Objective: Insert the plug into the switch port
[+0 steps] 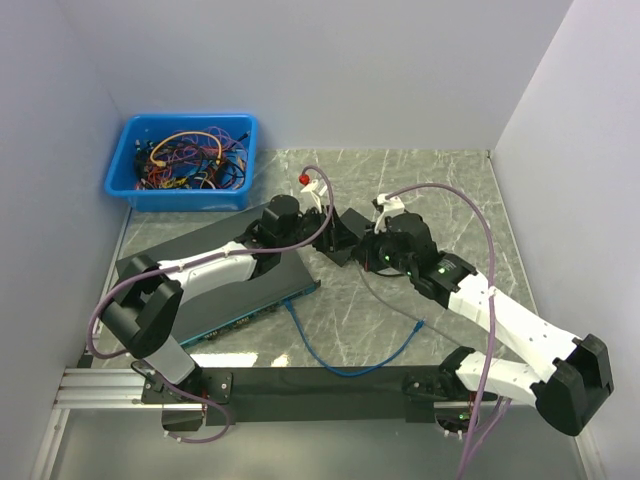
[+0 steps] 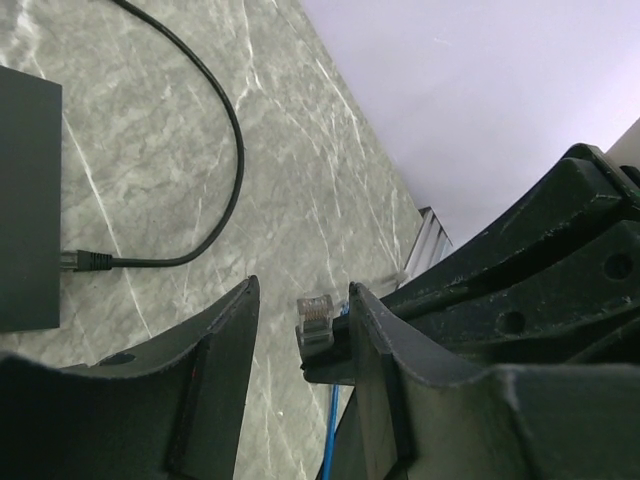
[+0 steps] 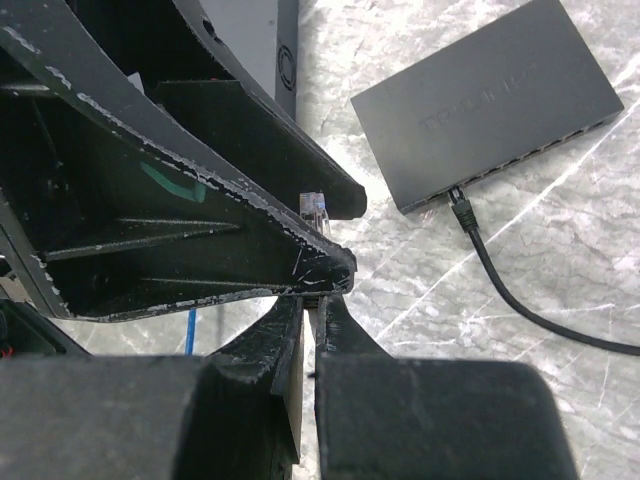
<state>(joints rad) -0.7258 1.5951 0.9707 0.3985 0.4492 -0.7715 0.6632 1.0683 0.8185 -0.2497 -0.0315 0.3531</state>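
Plug (image 2: 315, 308) clamped in outstretched right claw (image 3: 310, 300), between fingers (image 2: 225, 345) of released left claw (image 2: 302, 292).

The top camera looks down from above the near edge of the desk (image 1: 400, 170), taking in all of it. Both wrist cameras sit low and very close — each shows the black switch (image 2: 25, 200) and the same plug (image 2: 315, 310) mid-desk.

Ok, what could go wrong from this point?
The clear plastic plug is pinched only at the tips of the right claw, inside the open left claw; a closing left claw could twist it or knock it loose. Nothing visibly holds the small black box-shaped switch, so pushing may slide it. The black cable already plugged into it could snag a claw.
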